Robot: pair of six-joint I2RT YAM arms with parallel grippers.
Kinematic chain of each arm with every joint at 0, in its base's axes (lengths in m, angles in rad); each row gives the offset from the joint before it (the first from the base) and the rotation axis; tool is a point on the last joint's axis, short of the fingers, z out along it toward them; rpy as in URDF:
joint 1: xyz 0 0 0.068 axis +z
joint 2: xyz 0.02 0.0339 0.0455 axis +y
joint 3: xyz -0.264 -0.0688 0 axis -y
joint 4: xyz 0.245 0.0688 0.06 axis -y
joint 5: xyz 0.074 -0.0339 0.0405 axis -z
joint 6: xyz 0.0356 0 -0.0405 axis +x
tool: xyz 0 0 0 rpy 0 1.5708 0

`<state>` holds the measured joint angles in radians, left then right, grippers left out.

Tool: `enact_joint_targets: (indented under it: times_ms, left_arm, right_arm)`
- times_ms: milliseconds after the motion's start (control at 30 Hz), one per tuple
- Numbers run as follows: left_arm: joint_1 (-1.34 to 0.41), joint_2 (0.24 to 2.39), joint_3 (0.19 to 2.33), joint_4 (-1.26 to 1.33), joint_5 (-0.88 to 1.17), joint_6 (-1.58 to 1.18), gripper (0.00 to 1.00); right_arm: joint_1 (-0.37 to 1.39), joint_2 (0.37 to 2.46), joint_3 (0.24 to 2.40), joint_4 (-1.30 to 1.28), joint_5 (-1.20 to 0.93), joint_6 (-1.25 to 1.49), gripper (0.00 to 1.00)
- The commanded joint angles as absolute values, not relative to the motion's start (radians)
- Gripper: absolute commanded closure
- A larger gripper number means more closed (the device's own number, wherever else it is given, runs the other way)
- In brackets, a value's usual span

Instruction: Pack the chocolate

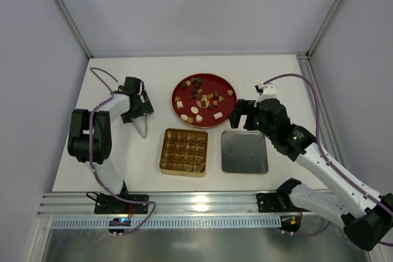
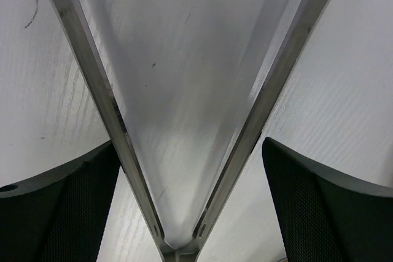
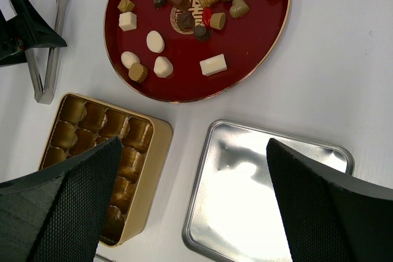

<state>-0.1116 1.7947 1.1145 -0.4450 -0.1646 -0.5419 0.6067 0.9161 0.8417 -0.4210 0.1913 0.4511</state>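
The chocolate (image 1: 199,99) lies as many small brown, tan and white pieces on a round red plate (image 1: 209,125) at the table's middle back; in the right wrist view the chocolate (image 3: 184,16) shows clearly. My left gripper (image 1: 142,111) is low over metal tongs (image 1: 143,128) left of the plate. It is open, and its fingers (image 2: 73,200) straddle the two arms of the tongs (image 2: 92,72). My right gripper (image 1: 241,115) hovers open and empty at the plate's right edge, above the table behind the lid (image 3: 193,141).
A gold gridded box (image 1: 184,174) with empty cells sits in front of the plate. A silver lid (image 1: 244,151) lies to the box's right. Bare white table surrounds them.
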Motion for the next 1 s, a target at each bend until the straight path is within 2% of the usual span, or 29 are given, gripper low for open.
enact_joint_targets:
  times_ms: [0,433,667,967]
  left_arm:
    - [-0.112,1.781,1.083,-0.462,-0.170,-0.558,0.08]
    - [-0.146,1.792,1.152,-0.580,-0.238,-0.503,0.15]
    - [-0.144,1.833,1.187,-0.577,-0.218,-0.457,0.22]
    - [-0.144,1.864,1.190,-0.551,-0.160,-0.517,0.23]
  right_arm:
    - [0.607,0.904,0.844,-0.390,0.192,0.459,0.00]
    - [0.607,0.885,0.819,-0.391,0.178,0.480,0.00]
    - [0.607,0.881,0.811,-0.383,0.173,0.491,0.00]
    - [0.607,0.881,0.811,-0.385,0.181,0.489,0.00]
